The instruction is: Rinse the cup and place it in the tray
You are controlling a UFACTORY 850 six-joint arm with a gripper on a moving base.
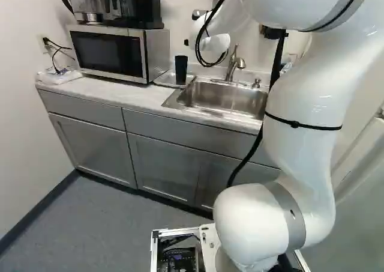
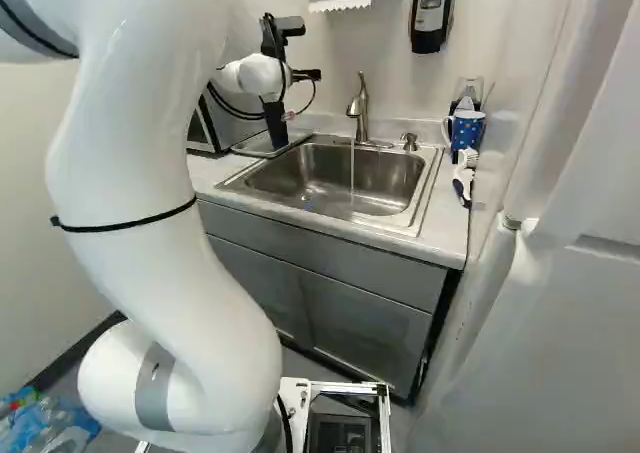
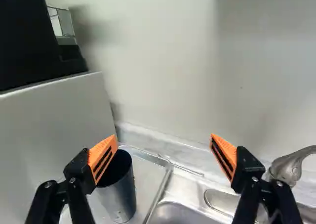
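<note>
At our eleven o'clock, the tray (image 3: 148, 177) holds the cup (image 3: 121, 198). Placing looks finished, though the tap (image 2: 361, 108) at twelve o'clock runs; next we should back our gripper (image 3: 164, 136) away without a knock. Its fingers (image 3: 103, 156) stand wide apart, empty. The cup points mouth up, long axis vertical.

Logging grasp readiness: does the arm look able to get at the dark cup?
Probably, after a sideways shift: the fingers are open, but one overlaps the cup in the wrist view, and the microwave stands close beside it.
</note>
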